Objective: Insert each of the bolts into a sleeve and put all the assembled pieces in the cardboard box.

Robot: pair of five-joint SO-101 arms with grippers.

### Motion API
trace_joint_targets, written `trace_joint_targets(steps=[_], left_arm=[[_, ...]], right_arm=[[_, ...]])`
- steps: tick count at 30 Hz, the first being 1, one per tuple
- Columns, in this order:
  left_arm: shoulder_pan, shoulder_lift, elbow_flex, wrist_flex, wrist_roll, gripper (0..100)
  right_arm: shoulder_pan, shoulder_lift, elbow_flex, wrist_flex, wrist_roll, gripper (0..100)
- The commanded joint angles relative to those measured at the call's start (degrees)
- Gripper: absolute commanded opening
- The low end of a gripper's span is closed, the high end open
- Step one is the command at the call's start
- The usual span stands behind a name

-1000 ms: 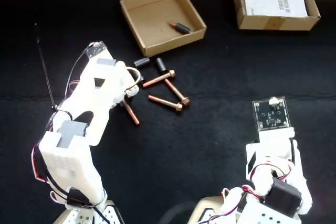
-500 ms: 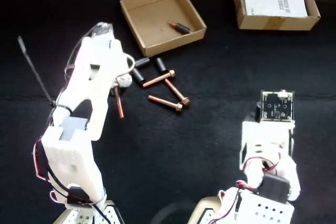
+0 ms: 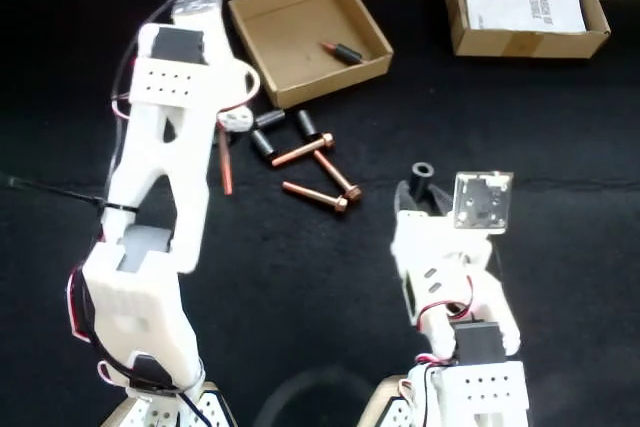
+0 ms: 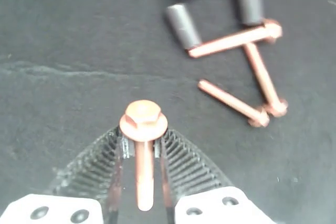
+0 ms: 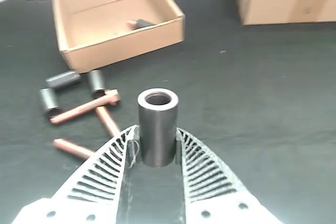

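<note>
Sleeve, dark and upright with its open bore facing up, sits clamped in the right end effector, whose jaws are closed against its sides, over the near right part of the black bench. Farther out on the left, the left end effector is pinched shut on the shank of a copper bolt, whose hex head points out past the fingertips, just beside the loose parts. Those lie mid-bench: three loose bolts close together at angles, and just beyond them three short dark loose sleeves. Beyond these stands the open cardboard box, with one assembled piece lying inside near its right wall. At the far right edge sits a second box holding a printed sheet.
</note>
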Motion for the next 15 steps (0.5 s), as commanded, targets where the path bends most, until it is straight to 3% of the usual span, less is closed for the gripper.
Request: trace_joint_targets(steps=[1, 10, 15], left_arm=[[4.70, -9.54, -2.68, 0.26, -1.67, 1], [12.00, -26.15, 9.01, -0.26, -6.86, 1], [11.65, -31.87, 19.03, -9.85, -6.59, 1]], right_arm=[[-3.12, -0.84, 1.71, -3.74, -3.43, 0.7], [-9.63, -0.84, 6.46, -15.69, -3.43, 0.7], [-13.67, -0.84, 6.46, -16.40, -3.34, 0.7]])
